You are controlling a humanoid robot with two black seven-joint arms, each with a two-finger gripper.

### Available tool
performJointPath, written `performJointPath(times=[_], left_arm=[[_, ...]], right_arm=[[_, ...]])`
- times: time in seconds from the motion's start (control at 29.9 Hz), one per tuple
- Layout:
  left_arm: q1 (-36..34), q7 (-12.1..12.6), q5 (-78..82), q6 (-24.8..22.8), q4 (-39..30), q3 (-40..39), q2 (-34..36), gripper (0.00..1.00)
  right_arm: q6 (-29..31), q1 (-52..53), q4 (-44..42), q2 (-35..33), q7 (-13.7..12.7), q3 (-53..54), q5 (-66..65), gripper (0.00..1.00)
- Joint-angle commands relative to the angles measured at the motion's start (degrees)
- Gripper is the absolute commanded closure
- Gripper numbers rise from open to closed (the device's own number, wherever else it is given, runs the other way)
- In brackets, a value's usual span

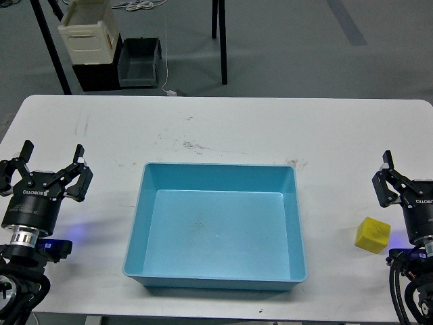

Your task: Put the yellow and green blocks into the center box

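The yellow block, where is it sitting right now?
In the head view the yellow block sits on the white table, right of the blue box and beside the right gripper.

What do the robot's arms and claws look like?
Both are black. The left gripper has two chunky fingers on a round body with small white lettering, a silver ring below it and a blue glow. The right gripper looks the same, with white lettering, a blue glow and black cables beneath it.
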Motion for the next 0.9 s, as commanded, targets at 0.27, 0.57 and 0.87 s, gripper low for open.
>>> performJointPath(times=[0.27, 0.57, 0.87], left_arm=[[0.0, -0.9, 0.2, 0.3, 0.0, 0.6, 0.2, 0.0], [0.0, -0.9, 0.2, 0.5, 0.0, 0.6, 0.1, 0.0], [0.1, -0.9, 0.2, 0.5, 0.0, 0.7, 0.0, 0.0]], right_arm=[[0.1, -0.3, 0.0, 0.0, 0.0, -0.4, 0.1, 0.0], [0.3, -0.4, 0.0, 0.0, 0.0, -0.6, 0.1, 0.0], [2.5, -0.4, 0.0, 0.0, 0.0, -0.4, -0.9, 0.0]])
